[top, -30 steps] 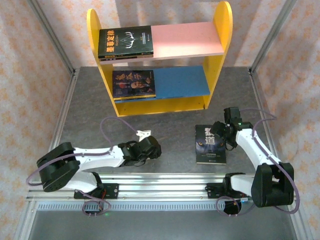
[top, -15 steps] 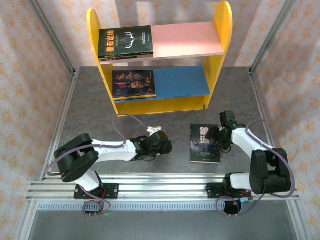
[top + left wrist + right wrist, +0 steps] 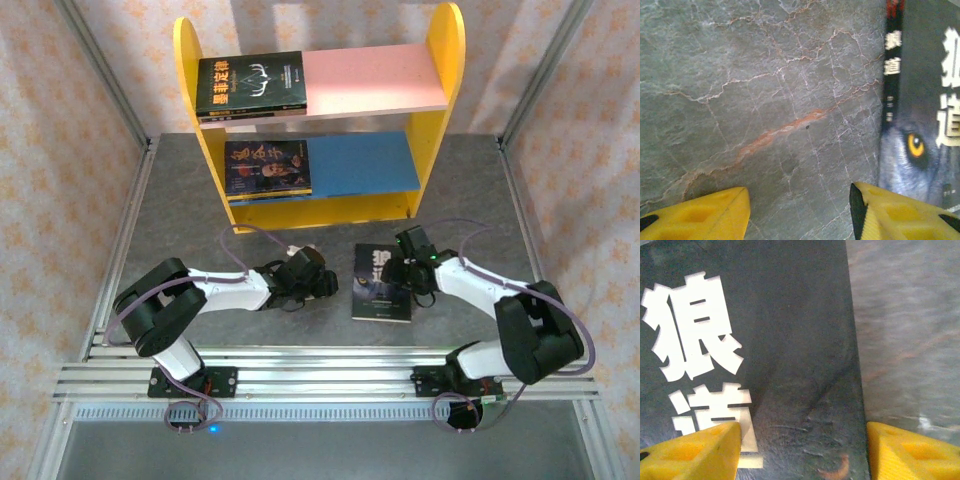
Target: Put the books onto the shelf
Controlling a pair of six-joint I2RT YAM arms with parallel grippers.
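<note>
1. Over the last second we saw the dark book (image 3: 383, 287) slide leftward across the counter (image 3: 180, 230), away from the right side and toward the middle, still at the near end.
2. The right pincer (image 3: 402, 272) travelled with it and narrowed as it went. In its wrist view the jaws stood apart, one finger on the cover and the other over bare counter past the book's right edge — clamping nothing.
3. The left pincer (image 3: 322, 283) had swung in from the left and sat just beside the book's spine, jaws open over bare stone.
4. We judged that the book was being brought within reach of both arms; it lay flat, not yet lifted.
5. The shelf (image 3: 445, 60) stood at the far side. An upper book (image 3: 250, 85) lay on its pink board and a lower book (image 3: 267, 168) on its blue board, both to the left — the right halves looked free.
6. The yellow front lip (image 3: 320, 212) stood between the dark book and the blue board, so we judged it would have to be cleared.
</note>
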